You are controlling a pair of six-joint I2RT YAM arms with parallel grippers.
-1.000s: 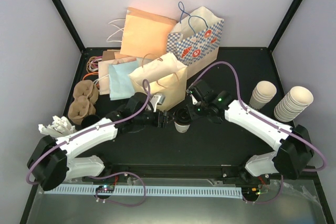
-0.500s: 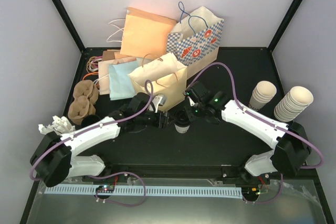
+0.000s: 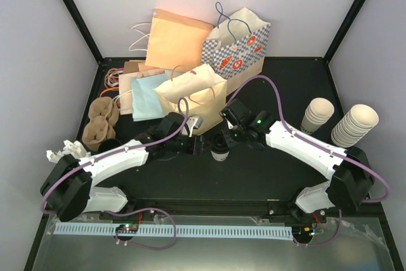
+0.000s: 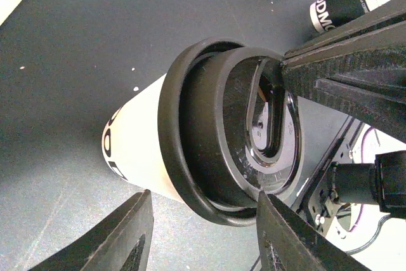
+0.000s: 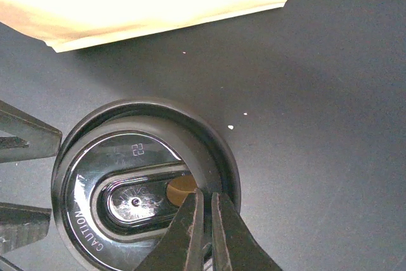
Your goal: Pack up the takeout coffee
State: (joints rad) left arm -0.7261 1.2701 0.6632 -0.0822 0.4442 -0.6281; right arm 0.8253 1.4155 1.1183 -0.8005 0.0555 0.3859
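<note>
The takeout coffee [image 3: 219, 150] is a small cream cup with a black lid, standing on the black table just in front of the cream paper bag [image 3: 193, 96]. In the left wrist view the cup [image 4: 143, 150] and its lid [image 4: 235, 131] fill the frame. My left gripper [image 4: 203, 233] is open, with both fingers beside the lid. My right gripper [image 5: 206, 200] is shut, its tips resting on the lid [image 5: 127, 182] by the sip hole. From above, the left gripper [image 3: 200, 146] and right gripper [image 3: 227, 138] flank the cup.
An orange bag [image 3: 174, 39], a checkered bag [image 3: 238, 46] and flat bags [image 3: 149, 96] stand behind the cream bag. Stacked lidless cups [image 3: 355, 125] sit at the right. Brown cup holders [image 3: 101, 122] and crumpled paper [image 3: 66, 152] lie at the left.
The left gripper's jaws have narrowed beside the cup and its arm has edged closer. The right gripper has shifted slightly left and stays shut on top of the lid.
</note>
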